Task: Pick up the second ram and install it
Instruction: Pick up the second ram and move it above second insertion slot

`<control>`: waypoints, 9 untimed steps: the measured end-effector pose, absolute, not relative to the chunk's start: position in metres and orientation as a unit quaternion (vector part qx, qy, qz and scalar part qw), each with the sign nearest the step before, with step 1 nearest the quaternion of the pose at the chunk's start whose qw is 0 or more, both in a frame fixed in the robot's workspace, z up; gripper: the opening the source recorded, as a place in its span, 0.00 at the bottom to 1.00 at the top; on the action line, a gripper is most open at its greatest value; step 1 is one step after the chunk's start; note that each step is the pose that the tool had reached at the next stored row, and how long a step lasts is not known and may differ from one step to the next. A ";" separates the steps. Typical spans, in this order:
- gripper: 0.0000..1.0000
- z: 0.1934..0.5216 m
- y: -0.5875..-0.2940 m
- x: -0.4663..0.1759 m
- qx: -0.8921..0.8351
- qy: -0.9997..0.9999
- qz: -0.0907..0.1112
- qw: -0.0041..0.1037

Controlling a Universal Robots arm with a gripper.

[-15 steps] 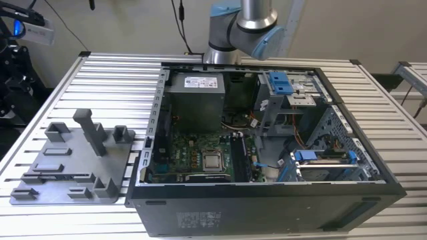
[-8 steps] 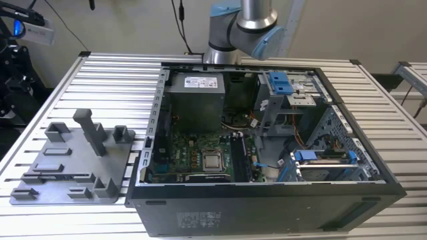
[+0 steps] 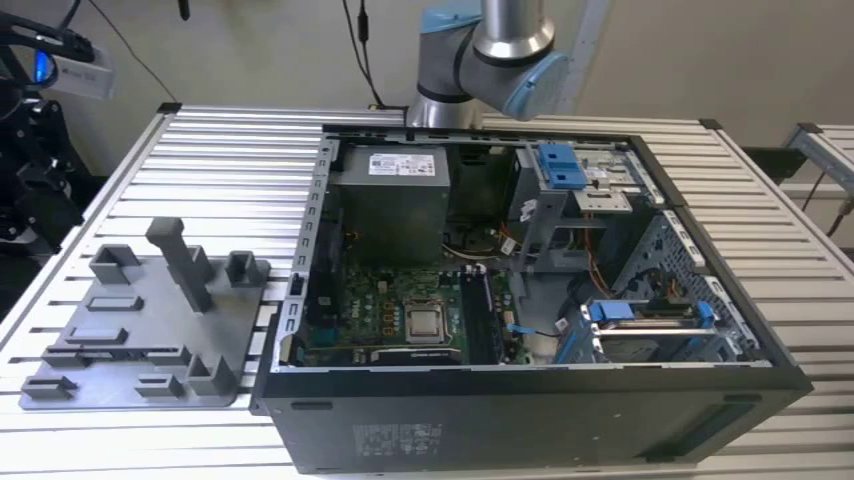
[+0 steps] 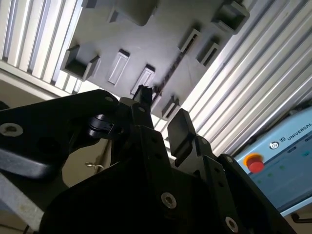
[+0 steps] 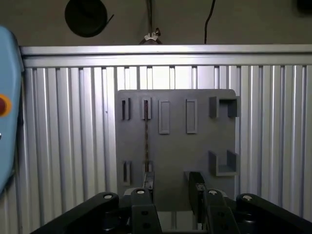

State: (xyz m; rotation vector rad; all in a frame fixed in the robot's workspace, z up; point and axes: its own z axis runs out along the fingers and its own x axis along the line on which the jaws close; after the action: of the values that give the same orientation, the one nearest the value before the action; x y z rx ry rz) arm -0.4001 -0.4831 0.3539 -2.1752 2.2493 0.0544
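- One grey tray [image 3: 238, 330].
- One second ram [image 5: 146, 139].
- One computer case [image 3: 534, 420]; one motherboard [image 3: 387, 300].
- One arm [image 3: 487, 40]; one gripper [image 5: 171, 180]; two fingers [image 5: 148, 179].

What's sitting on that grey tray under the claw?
One slim memory stick stands edgewise in slots of the tray; other slots look empty. The gripper hides its near edge.
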 end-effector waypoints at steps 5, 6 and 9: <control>0.42 0.348 -0.483 -0.400 -0.695 0.719 0.017 0.007; 0.42 0.347 -0.483 -0.401 -0.695 0.719 0.017 0.007; 0.42 0.345 -0.483 -0.403 -0.695 0.719 0.016 0.007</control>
State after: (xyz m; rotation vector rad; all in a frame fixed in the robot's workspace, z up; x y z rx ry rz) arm -0.4025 -0.4830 0.3448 -2.1740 2.2479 0.0515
